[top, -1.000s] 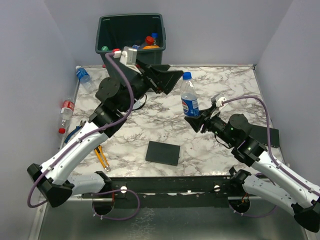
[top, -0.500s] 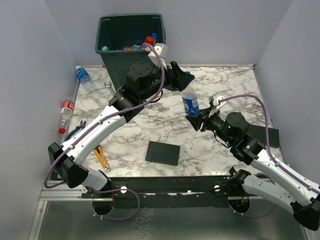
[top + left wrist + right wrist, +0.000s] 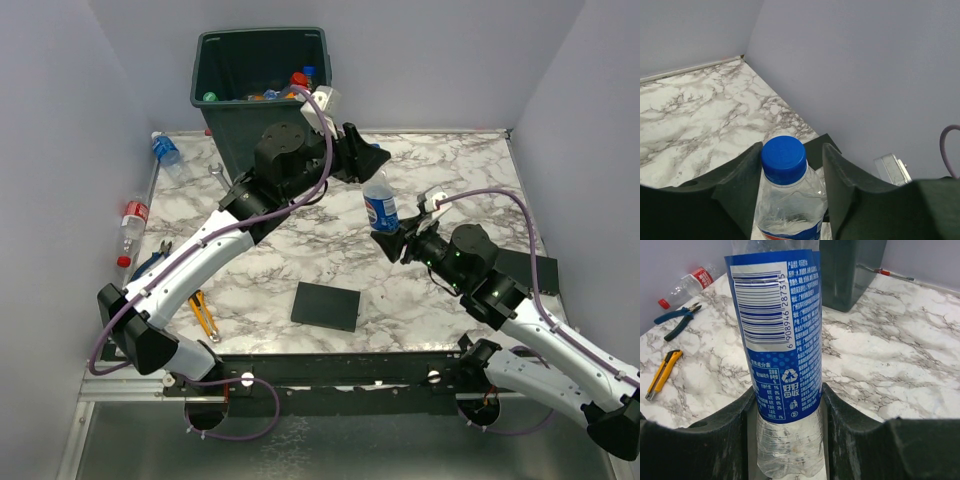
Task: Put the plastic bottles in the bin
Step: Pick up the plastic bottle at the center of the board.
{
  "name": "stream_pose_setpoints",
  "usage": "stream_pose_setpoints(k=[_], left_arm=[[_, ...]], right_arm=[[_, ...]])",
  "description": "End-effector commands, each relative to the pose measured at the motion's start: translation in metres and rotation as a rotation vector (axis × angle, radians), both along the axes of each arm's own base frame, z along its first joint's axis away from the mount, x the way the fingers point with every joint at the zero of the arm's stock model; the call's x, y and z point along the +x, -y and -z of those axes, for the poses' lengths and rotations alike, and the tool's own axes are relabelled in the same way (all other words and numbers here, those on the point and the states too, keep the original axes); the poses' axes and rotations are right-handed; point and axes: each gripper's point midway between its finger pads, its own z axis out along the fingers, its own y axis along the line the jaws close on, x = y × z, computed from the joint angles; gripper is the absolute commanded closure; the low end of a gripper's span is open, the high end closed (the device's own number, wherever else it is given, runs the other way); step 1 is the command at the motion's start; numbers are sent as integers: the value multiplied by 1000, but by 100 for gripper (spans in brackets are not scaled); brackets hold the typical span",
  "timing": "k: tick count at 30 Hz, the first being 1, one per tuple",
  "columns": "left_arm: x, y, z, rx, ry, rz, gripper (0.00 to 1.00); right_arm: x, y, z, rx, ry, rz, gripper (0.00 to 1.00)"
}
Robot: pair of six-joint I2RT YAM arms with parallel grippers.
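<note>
Marbled white worktop (image 3: 300, 255) lay beneath. Right of the tall dark green square plastic bin (image 3: 226, 112), the right hand (image 3: 392, 243) clenched the lower body of an upright clear plastic bottle with blue label and cap (image 3: 381, 208). The left hand (image 3: 372, 166) flanked its cap with both fingers; whether they gripped was unclear.

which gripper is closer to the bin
Left. The left gripper is at the bottle cap, right of the bin; the right gripper grips its base, farther away.
</note>
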Motion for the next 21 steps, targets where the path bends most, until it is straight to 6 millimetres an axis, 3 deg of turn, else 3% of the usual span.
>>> stream_pose_setpoints(k=[1, 4, 6, 14, 16, 19, 20, 21], left_arm=[[-9, 12, 9, 28, -7, 60, 45], [-8, 14, 14, 42, -12, 61, 46], [-8, 15, 15, 45, -11, 62, 54], [-8, 17, 17, 54, -7, 69, 100], [-9, 17, 17, 56, -3, 71, 100], [-10, 14, 16, 57, 6, 61, 100], [-10, 11, 15, 58, 11, 52, 100], [-9, 9, 14, 59, 16, 38, 100]], right_arm=[[1, -1, -15, 12, 25, 4, 85], [1, -2, -15, 12, 25, 1, 85], [1, -3, -16, 13, 25, -3, 85], [-5, -8, -12, 3, 1, -44, 81], [-13, -18, -14, 15, -14, -111, 64], [-22, -28, -21, 50, -37, -175, 23], [-24, -30, -25, 66, -44, -185, 5], [-26, -32, -30, 79, -51, -197, 1]])
